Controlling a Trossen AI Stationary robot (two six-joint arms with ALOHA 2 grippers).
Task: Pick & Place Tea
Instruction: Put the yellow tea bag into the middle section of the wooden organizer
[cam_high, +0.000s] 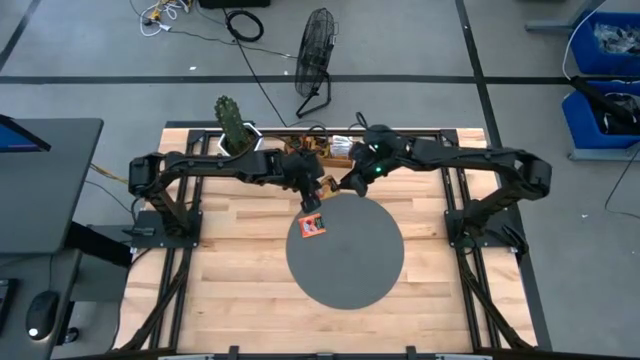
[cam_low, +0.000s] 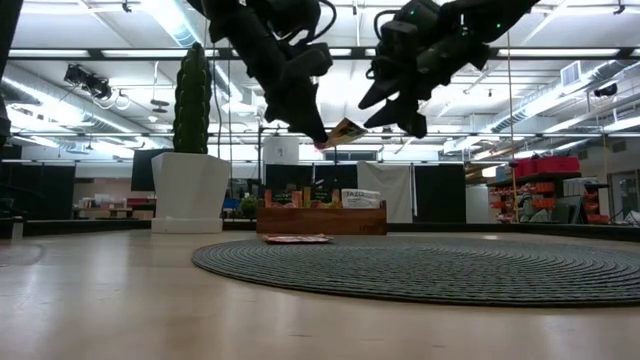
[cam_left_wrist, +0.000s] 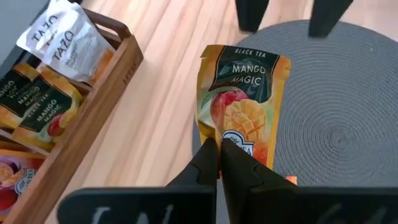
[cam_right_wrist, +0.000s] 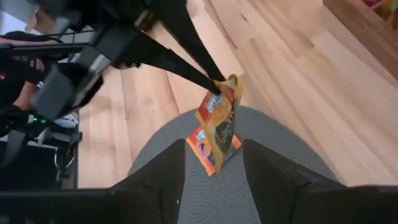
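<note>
Room: concrete floor around the table; a black wire floor fan (cam_high: 317, 55) and blue bins (cam_high: 606, 60) stand beyond the far edge. The low view shows an open hall with ceiling lights behind the table.
Surface: pale wooden plank table (cam_high: 230, 290), carrying a large round grey woven mat (cam_high: 350, 260) at its middle.
Plant: green cactus in a white pot (cam_low: 190, 180), at the far left of the table.
Tray: brown wooden tray (cam_low: 322, 220) at the far edge, behind the mat, holding more tea sachets; the left wrist view shows white and orange ones (cam_left_wrist: 46, 74) standing in it.
Left gripper (cam_left_wrist: 219, 152): above the far rim of the mat, fingers pressed together on the lower edge of an orange "Mango Magic" black tea sachet (cam_left_wrist: 242, 99), which hangs in the air clear of the mat.
Right gripper (cam_right_wrist: 214, 162): just beside the left one, over the same rim; fingers partly open, one on each side of the held sachet, touching nothing that can be seen.
Laid sachet: a red and orange paper sachet (cam_high: 313, 226) lies flat on the mat, near its left rim.
High view only: both arms meeting from either side; the held sachet is nearly hidden there.
Low view only: the held sachet's height above the mat, and the laid sachet (cam_low: 297, 239) seen edge-on.
Right wrist view only: the held sachet overlapping the laid one.
</note>
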